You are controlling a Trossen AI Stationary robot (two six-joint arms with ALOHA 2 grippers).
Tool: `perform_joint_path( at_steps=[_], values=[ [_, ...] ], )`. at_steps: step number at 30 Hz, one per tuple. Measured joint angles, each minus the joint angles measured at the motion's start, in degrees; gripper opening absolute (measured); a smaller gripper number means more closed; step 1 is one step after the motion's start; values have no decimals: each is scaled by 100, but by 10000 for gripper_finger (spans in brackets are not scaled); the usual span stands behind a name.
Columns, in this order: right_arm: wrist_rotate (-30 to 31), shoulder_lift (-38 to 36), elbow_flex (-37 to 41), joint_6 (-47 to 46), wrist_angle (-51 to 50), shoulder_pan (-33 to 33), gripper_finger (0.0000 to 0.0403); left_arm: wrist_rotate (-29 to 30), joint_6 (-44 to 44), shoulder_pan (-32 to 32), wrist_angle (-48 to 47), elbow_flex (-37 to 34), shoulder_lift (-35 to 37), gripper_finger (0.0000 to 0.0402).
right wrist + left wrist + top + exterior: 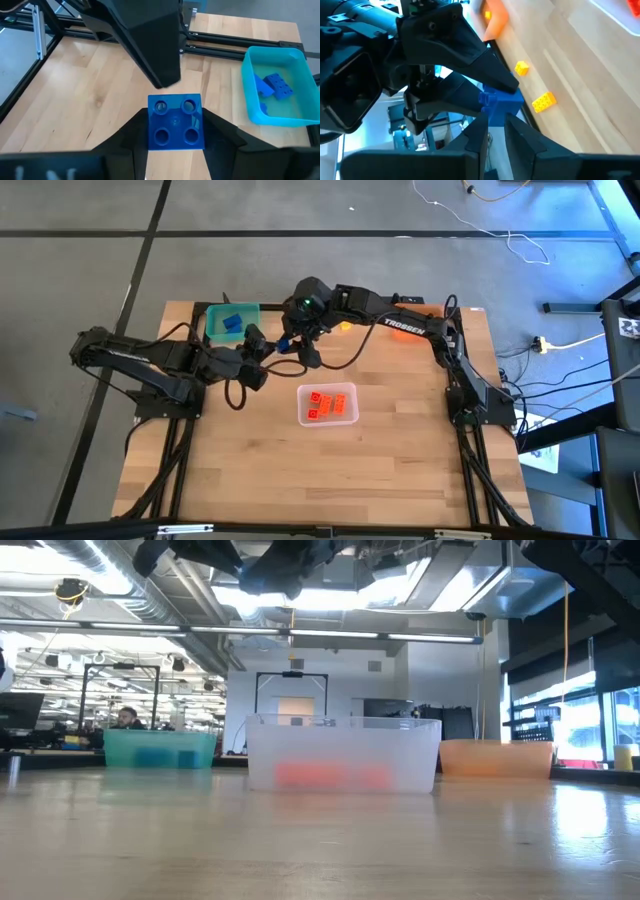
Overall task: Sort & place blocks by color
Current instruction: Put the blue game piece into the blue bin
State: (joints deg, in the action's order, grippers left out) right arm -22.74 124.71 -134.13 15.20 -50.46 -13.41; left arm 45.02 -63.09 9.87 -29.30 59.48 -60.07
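Holding blue blocks (272, 86) — teal bin (250, 102).

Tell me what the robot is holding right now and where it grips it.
The right gripper holds a blue studded plastic brick by its two opposite sides, studs up.

Blue four-stud block (175, 121) held aloft; blue blocks (274, 85) in teal bin (250, 107)
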Motion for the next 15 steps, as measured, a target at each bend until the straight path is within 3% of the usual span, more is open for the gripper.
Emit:
perform_joint_path(
  at_steps=[7, 15],
  values=[
    [0, -1, -2, 0, -89, -9, 139, 25, 553, 48, -2, 0, 0, 70],
    [0, -1, -2, -25, -106, -9, 139, 0, 606, 45, 62, 0, 2, 89]
  ],
)
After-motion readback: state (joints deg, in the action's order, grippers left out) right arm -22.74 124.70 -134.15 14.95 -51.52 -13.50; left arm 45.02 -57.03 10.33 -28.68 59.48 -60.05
